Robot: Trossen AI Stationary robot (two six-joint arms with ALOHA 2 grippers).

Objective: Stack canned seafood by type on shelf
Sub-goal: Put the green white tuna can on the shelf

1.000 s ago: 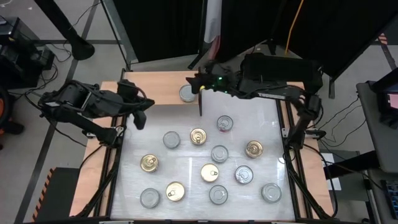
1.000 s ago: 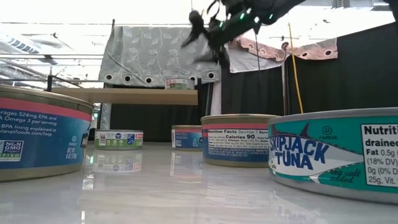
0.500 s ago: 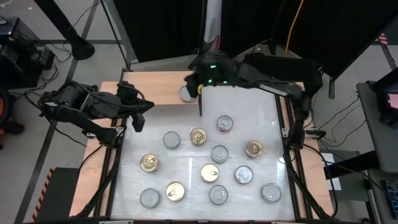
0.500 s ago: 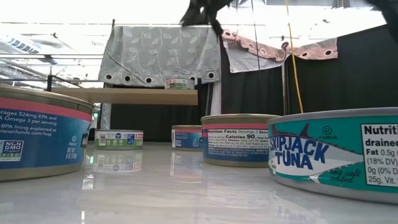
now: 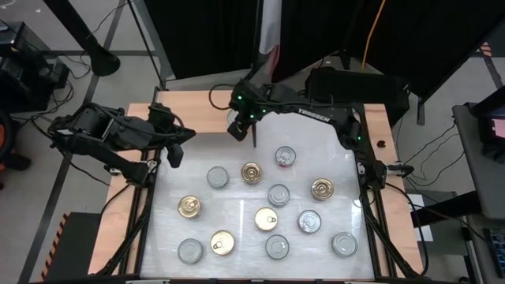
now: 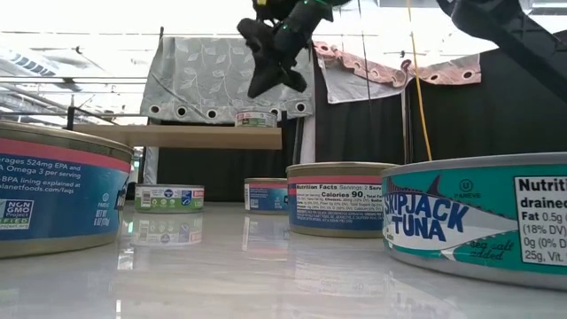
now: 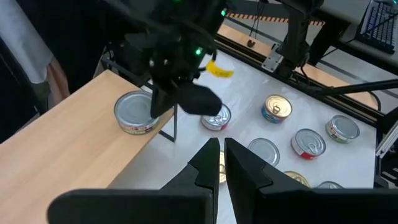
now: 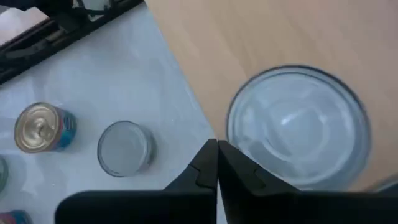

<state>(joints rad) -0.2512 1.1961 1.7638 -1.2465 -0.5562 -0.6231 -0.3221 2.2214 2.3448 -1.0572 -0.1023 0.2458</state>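
So far only one silver-lidded round tin sits on the light-wood shelf at the far edge of the table. The right claw hangs just above that tin, fingers pressed together, pinching nothing. The left claw waits far-left, pressed together too. About a dozen short round metal tins are scattered on the table, so barely started.

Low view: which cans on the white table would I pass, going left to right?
Big blue can → small pale can → far blue can → nutrition-facts can → Skipjack tuna can.
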